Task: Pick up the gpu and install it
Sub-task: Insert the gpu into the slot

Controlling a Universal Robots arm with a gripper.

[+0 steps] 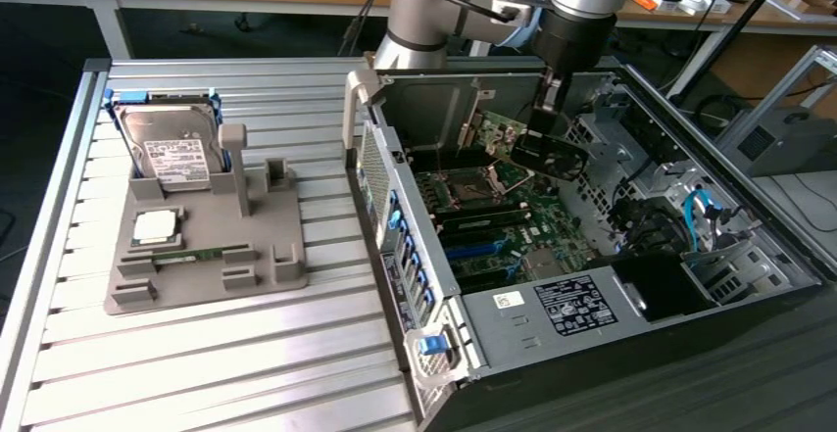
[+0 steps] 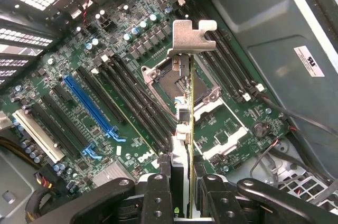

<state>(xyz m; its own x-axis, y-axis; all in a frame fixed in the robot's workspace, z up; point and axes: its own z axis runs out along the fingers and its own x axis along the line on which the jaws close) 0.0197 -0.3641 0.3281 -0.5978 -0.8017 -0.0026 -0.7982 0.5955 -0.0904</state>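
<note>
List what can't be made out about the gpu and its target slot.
- Exterior view: the gpu has its gripped end hidden behind the gripper.
- Wrist view: the gpu is edge-on, so its faces are hidden; the motherboard directly beneath is covered by the card.

Your arm (image 1: 418,30) is silver-grey tubing with pale blue caps on its joints, turning to a black cylinder at the wrist. Your gripper (image 2: 183,184) is matte black, its linked fingers (image 2: 157,195) dotted with round pivot pins and small holes.
</note>
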